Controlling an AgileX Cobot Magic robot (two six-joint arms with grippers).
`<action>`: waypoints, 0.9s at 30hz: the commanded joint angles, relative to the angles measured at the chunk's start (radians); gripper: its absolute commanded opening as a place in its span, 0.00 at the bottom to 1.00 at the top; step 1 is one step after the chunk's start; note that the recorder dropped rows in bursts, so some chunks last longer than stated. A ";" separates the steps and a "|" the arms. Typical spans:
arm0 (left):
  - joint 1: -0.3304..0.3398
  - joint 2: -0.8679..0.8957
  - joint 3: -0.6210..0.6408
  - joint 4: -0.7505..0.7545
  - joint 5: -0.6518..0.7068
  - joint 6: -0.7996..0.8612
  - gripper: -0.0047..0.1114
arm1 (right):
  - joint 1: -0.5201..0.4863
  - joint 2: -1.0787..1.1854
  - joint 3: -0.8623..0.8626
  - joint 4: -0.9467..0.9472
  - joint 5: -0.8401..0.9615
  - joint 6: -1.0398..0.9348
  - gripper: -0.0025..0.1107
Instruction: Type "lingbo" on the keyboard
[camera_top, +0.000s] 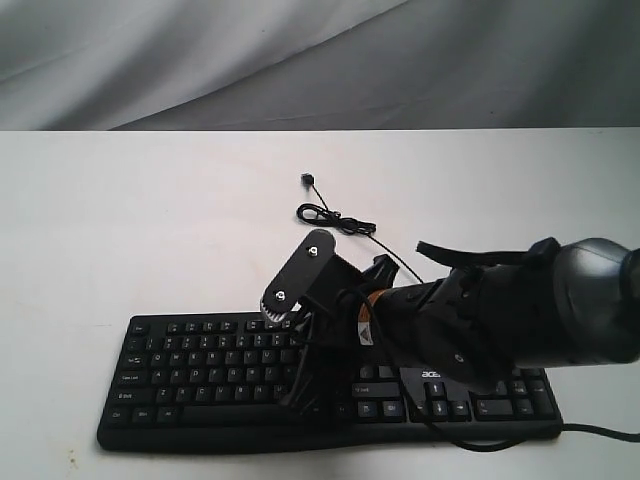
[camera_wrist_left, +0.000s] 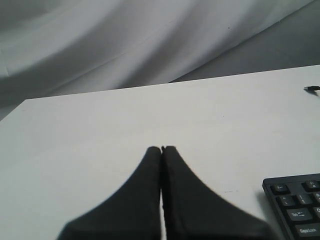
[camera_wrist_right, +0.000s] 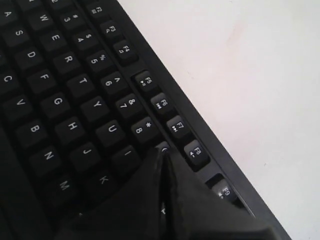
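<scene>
Keyboard (camera_top: 200, 375) lies on the white table (camera_top: 120, 220), low in the exterior view. Right gripper (camera_wrist_right: 162, 156), fingers pressed together, has its tip at the keys beside I and 9. This looks mid-word, but the letters typed can't be told. Left gripper (camera_wrist_left: 161, 150), also together, hovers over the table off the keyboard's corner.

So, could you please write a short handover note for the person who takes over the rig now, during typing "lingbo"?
Left gripper: shut, holding nothing, over the white table, beside the wide black plastic keyboard.
Right gripper: shut, tips over the keyboard next to the I key; whether they touch a key cannot be told.
Done: the pictures do not show which letters are typed.
Left: check the typed text, then finish the word.
</scene>
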 joint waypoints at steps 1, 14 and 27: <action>-0.007 -0.004 0.005 -0.002 -0.010 -0.004 0.04 | -0.007 0.017 0.004 -0.008 -0.030 -0.004 0.02; -0.007 -0.004 0.005 -0.002 -0.010 -0.004 0.04 | -0.004 0.040 0.004 -0.008 -0.039 0.000 0.02; -0.007 -0.004 0.005 -0.002 -0.010 -0.004 0.04 | 0.010 0.065 0.004 -0.008 -0.048 0.022 0.02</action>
